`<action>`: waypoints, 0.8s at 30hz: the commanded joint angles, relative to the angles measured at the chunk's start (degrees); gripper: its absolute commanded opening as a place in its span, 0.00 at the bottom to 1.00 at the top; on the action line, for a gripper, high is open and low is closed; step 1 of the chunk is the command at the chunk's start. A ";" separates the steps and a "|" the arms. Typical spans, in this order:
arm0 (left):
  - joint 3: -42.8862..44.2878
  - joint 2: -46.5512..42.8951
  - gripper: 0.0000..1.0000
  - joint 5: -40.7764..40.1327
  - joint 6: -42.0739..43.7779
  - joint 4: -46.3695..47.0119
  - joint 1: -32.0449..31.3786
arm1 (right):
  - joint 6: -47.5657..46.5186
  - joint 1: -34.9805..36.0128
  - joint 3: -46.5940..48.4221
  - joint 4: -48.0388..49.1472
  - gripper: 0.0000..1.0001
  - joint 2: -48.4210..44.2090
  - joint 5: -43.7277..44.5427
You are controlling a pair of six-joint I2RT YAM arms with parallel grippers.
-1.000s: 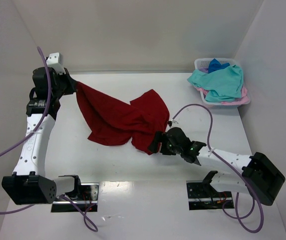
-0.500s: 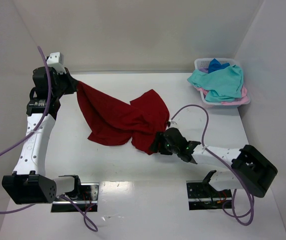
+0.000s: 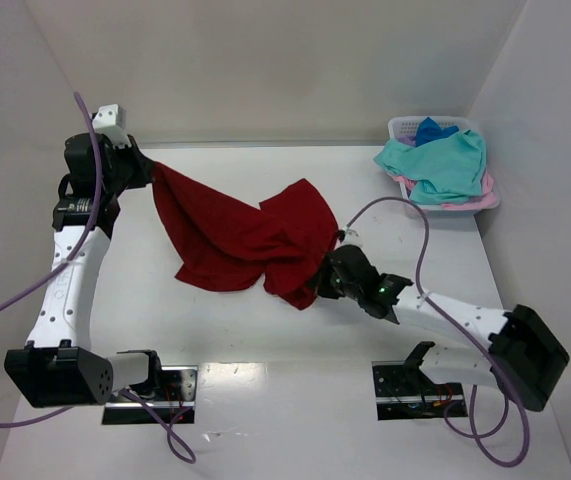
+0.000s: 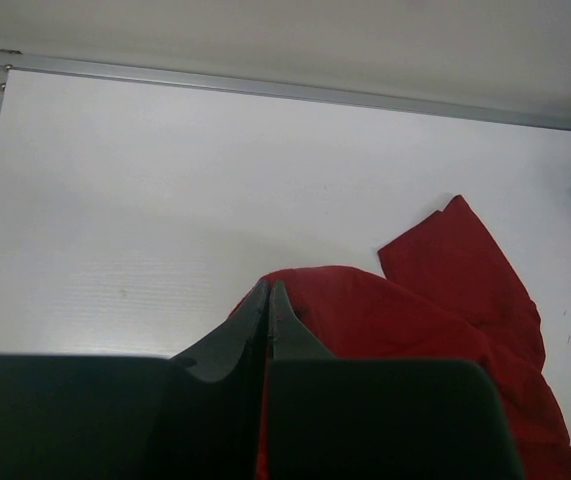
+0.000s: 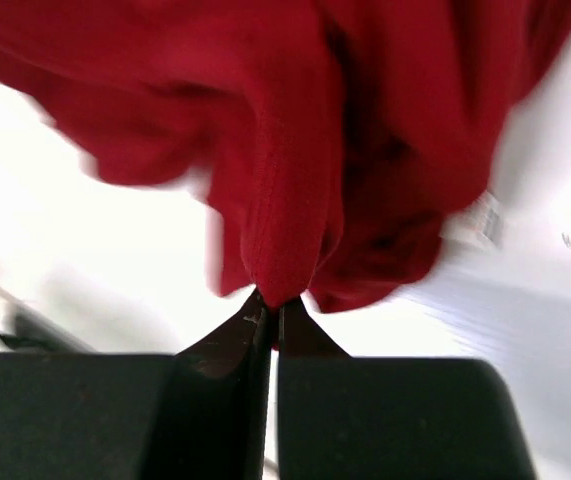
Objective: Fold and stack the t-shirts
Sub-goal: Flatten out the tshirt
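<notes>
The large dark red t-shirt (image 3: 245, 235) lies crumpled across the middle of the table, stretched between both arms. My left gripper (image 3: 148, 167) is shut on its far left corner, held above the table; in the left wrist view the red cloth (image 4: 415, 320) trails away past the closed tips (image 4: 267, 288). My right gripper (image 3: 317, 282) is shut on the shirt's near right edge, and the right wrist view shows a fold of red cloth (image 5: 295, 180) pinched at the tips (image 5: 271, 302). Teal (image 3: 440, 165), pink (image 3: 455, 203) and blue (image 3: 431, 129) t-shirts are piled in the basket.
The pale slotted laundry basket (image 3: 402, 127) stands at the far right corner against the white wall. White walls enclose the table on the left, back and right. A purple cable (image 3: 395, 212) loops over the right arm.
My right gripper has closed from open onto the near edge of the red shirt and shifted slightly towards it. The left arm has not moved.
</notes>
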 commanded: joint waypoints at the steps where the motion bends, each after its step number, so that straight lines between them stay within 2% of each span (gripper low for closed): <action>1: 0.72 0.30 0.00 1.44 -0.47 2.68 0.45 | -2.20 0.23 8.36 -6.21 0.00 -6.30 3.34; 6: 1.33 0.30 0.00 1.96 -0.47 2.68 0.98 | -5.99 0.23 19.69 -12.19 0.00 -11.14 5.71; 9: 2.73 0.82 0.00 1.96 -0.47 2.68 0.98 | -9.59 0.23 26.11 -12.72 0.00 -10.45 6.33; 13: 4.84 0.82 0.00 2.49 -0.47 2.68 1.50 | -16.09 0.23 34.48 -12.20 0.00 -6.67 12.29; 17: 8.00 0.82 0.00 2.49 -0.47 2.16 1.51 | -21.02 -6.34 42.22 -10.36 0.00 -2.63 13.88; 24: 14.60 0.30 0.00 0.12 -0.47 -0.04 1.51 | -29.37 -11.98 55.22 -10.35 0.00 1.85 19.07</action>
